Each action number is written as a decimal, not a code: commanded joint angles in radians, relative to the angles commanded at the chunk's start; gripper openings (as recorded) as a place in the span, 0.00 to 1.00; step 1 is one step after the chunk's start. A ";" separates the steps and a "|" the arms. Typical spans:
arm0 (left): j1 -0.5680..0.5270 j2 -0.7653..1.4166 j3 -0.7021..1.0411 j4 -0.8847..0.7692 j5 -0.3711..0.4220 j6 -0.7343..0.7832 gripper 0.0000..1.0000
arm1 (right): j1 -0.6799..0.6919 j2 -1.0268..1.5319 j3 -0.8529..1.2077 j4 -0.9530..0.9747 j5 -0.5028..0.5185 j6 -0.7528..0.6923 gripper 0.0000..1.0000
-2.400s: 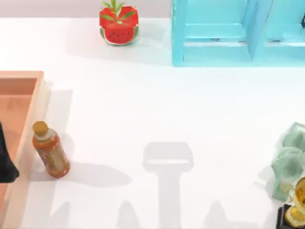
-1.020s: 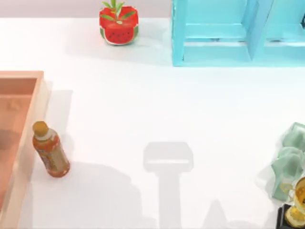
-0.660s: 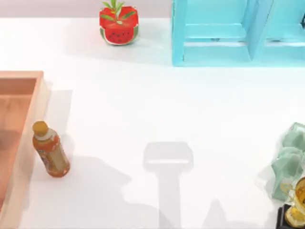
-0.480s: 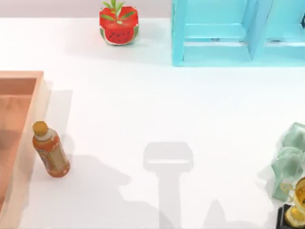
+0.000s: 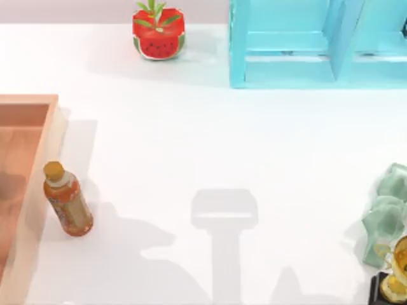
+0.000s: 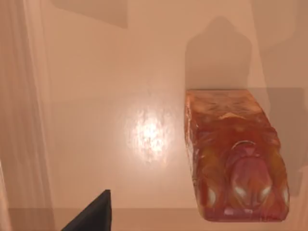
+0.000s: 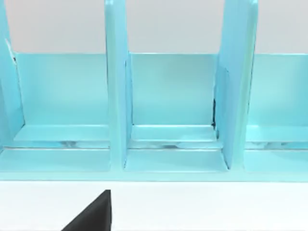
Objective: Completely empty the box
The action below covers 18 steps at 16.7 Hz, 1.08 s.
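The box (image 5: 39, 184), tan wood with a thick rim, lies at the table's left edge and is cut off by the top view's border. In the left wrist view its orange-brown floor (image 6: 120, 86) holds a glossy orange-red rectangular pack (image 6: 235, 154) lying flat. A dark corner of my left gripper (image 6: 91, 215) hangs above the floor, apart from the pack. An orange bottle (image 5: 67, 202) with a yellow cap stands on the table just outside the box's right rim. My right gripper (image 7: 91, 215) shows as a dark corner above the white table, facing the shelf.
A turquoise shelf unit (image 5: 318, 44) stands at the back right, its compartments (image 7: 173, 115) also seen from the right wrist. A watermelon-shaped pot (image 5: 158, 32) sits at the back. Pale green lumps (image 5: 385, 213) and a gold trophy (image 5: 397, 273) crowd the front right corner.
A dark part of the left arm that showed over the box at the top view's left edge has left that view. The shadows near the bottle have shifted. The bottle has not moved.
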 joint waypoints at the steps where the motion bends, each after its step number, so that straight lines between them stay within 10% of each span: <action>1: 0.001 0.014 -0.024 0.038 0.000 0.000 1.00 | 0.000 0.000 0.000 0.000 0.000 0.000 1.00; 14: 0.005 0.099 -0.210 0.310 0.000 0.006 1.00 | 0.000 0.000 0.000 0.000 0.000 0.000 1.00; 18: 0.005 0.099 -0.210 0.310 0.000 0.006 0.70 | 0.000 0.000 0.000 0.000 0.000 0.000 1.00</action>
